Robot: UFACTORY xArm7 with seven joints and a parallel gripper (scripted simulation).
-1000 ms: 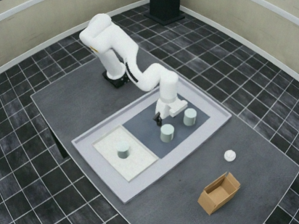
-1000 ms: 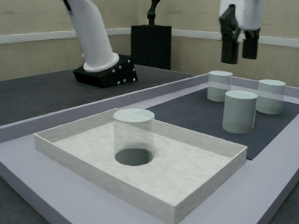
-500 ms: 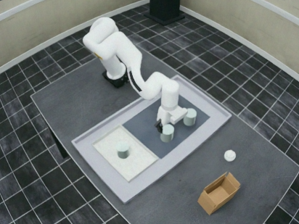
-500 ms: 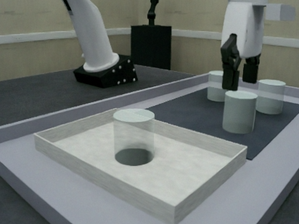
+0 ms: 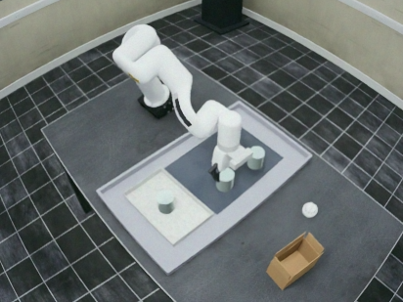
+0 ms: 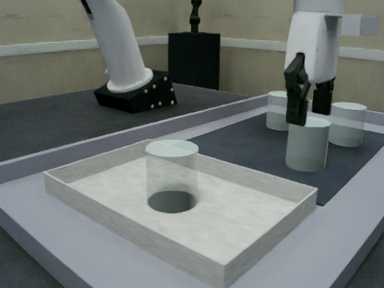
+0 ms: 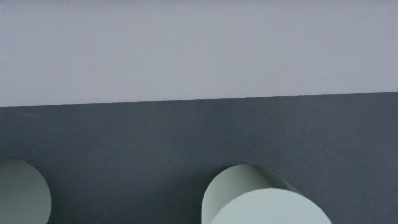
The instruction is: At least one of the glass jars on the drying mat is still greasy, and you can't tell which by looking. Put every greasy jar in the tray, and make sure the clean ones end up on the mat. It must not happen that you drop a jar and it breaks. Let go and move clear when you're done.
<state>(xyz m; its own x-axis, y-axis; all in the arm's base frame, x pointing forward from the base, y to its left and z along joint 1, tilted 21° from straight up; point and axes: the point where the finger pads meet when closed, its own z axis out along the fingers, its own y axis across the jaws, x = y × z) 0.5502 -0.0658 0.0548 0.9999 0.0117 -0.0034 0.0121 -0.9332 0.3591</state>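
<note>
White arm, one dark mat (image 5: 196, 167) (image 6: 242, 144) (image 7: 125, 145) — three glass jars upright on it, a fourth jar (image 5: 165, 202) (image 6: 171, 176) in the one tray (image 5: 147, 224) (image 6: 135, 239).
The gripper (image 5: 220, 173) (image 6: 308, 113), fingers spread, is over the mat's nearest jar (image 5: 225, 180) (image 6: 307, 144) — the exterior view shows all three mat jars, the top view two; only the top shows one open box (image 5: 286, 273).

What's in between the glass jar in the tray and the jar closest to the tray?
Between the tray jar and the nearest mat jar come bare tray floor, the tray's wall, then bare mat; top and exterior views show it.
</note>
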